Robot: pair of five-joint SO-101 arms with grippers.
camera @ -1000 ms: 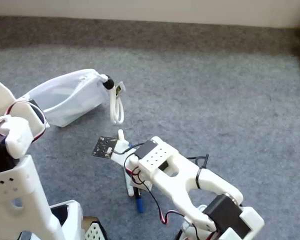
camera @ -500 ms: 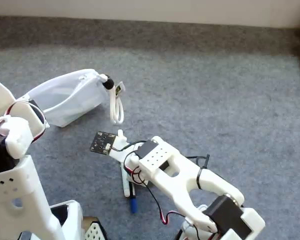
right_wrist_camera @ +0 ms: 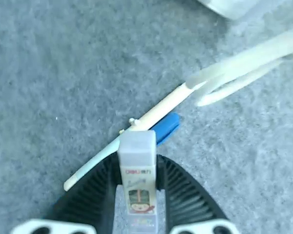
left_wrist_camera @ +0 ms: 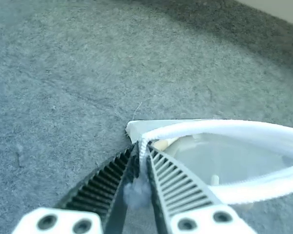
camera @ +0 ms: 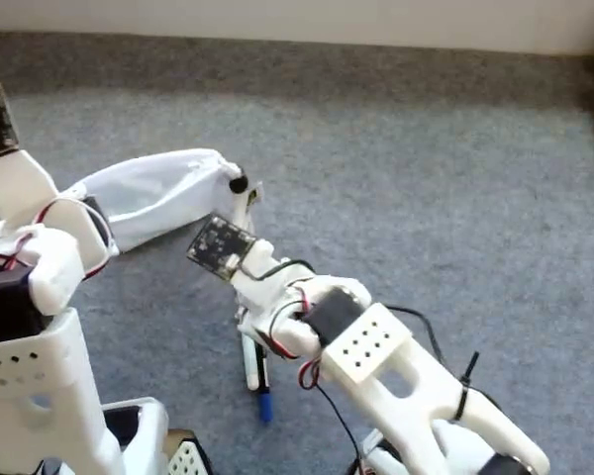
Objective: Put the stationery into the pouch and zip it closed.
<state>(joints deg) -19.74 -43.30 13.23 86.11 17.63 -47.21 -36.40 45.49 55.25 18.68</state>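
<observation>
The rim of the white pouch (camera: pixel 158 198) is being pinched between the clenched jaws of the left tool (left_wrist_camera: pixel 141 147), at the pouch's 9 o'clock end in the high view. Its mouth is being held agape, with the black zipper pull (camera: pixel 238 184) at the 3 o'clock end. A white rectangular labelled block (right_wrist_camera: pixel 136 146) is being gripped by the right tool (right_wrist_camera: pixel 136 163) above the grey carpeted counter (camera: pixel 455 178). Under it, at about 6 o'clock from the zipper pull, a white pen (camera: pixel 250 364) and a blue-capped pen (camera: pixel 265 404) are being left lying side by side. The pouch's white strap loop (right_wrist_camera: pixel 244 66) is lying just beside the white pen's tip. From 12 through 4 o'clock of the pouch, broad bare counter is being left open. The counter is being bordered at 12 o'clock by a pale band (camera: pixel 297 20).
</observation>
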